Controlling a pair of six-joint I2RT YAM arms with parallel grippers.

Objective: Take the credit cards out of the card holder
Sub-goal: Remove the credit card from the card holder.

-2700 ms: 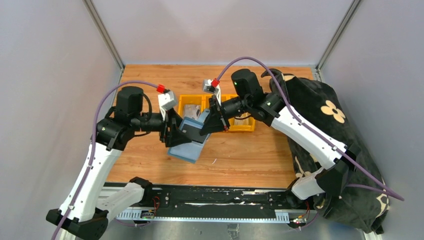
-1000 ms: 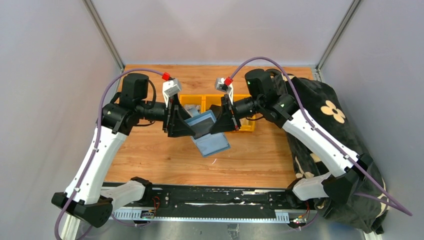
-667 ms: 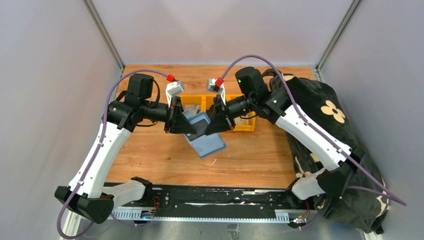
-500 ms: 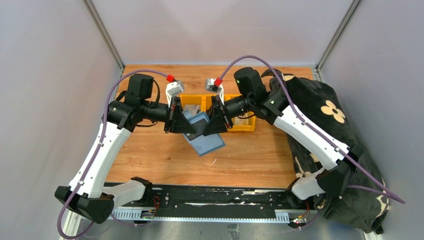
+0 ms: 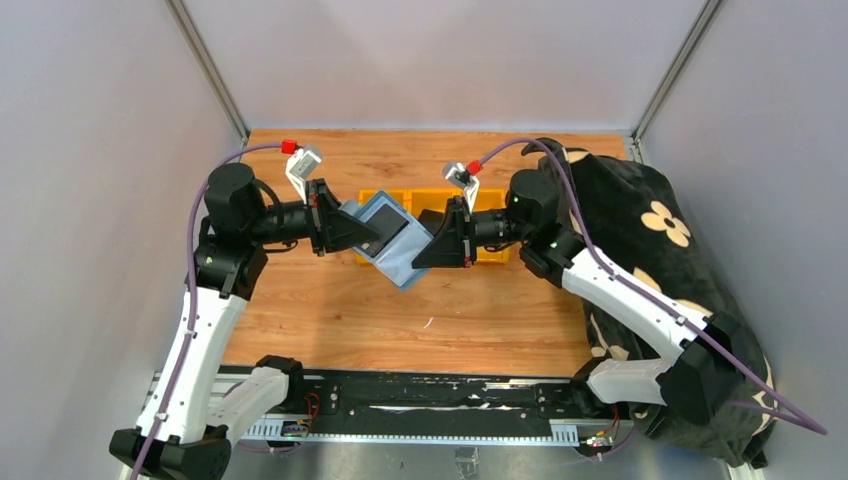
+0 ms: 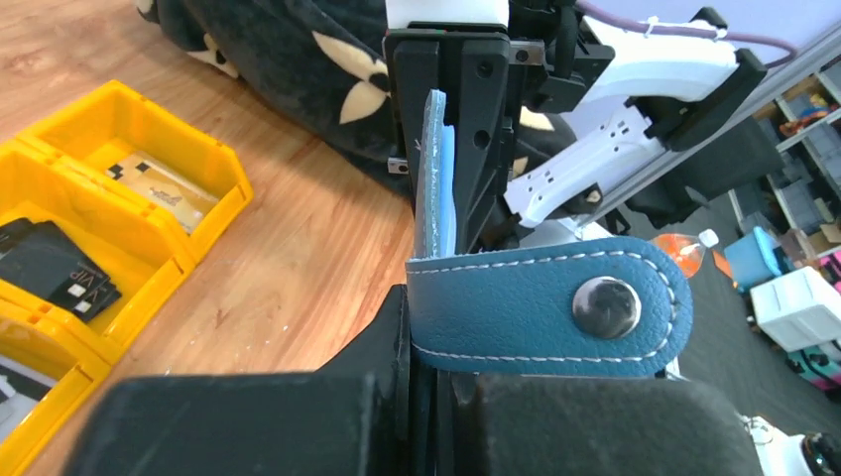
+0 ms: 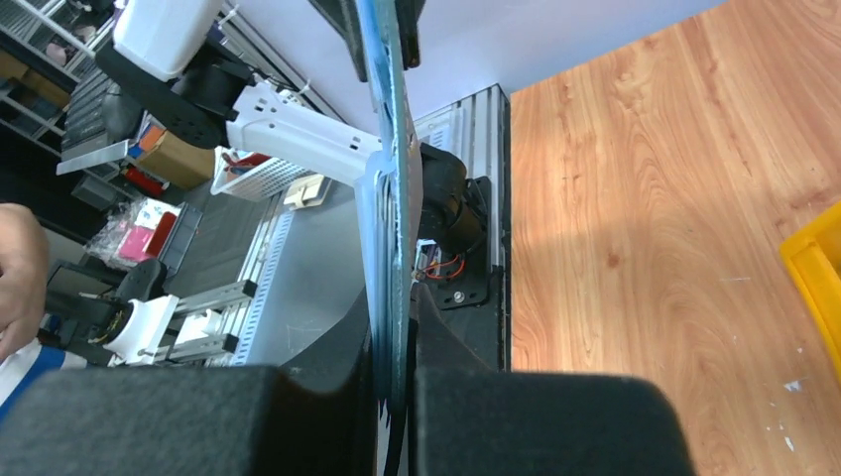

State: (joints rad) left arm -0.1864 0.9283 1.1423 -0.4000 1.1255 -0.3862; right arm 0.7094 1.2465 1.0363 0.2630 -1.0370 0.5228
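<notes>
The slate-blue card holder (image 5: 398, 264) hangs above the table, stretched between my two grippers. My left gripper (image 5: 372, 238) is shut on its upper left end. There the snap tab (image 6: 545, 315) folds over the fingers, and the holder (image 6: 434, 178) runs away edge-on. My right gripper (image 5: 420, 262) is shut on the lower right edge; in the right wrist view the holder (image 7: 389, 198) stands edge-on between the closed fingers (image 7: 298, 397). A dark panel (image 5: 386, 226) shows on the holder's top face. Loose credit cards, pale (image 6: 159, 188) and dark (image 6: 55, 270), lie in the yellow bins.
Yellow bins (image 5: 492, 250) sit on the wooden table behind the holder, partly hidden by the grippers. A black bag with pale flowers (image 5: 650, 230) fills the right side. Grey walls stand close on the left, back and right.
My left gripper has shut on the holder's end and risen a little. The right gripper stayed nearly in place. The holder now hangs taut between them.
</notes>
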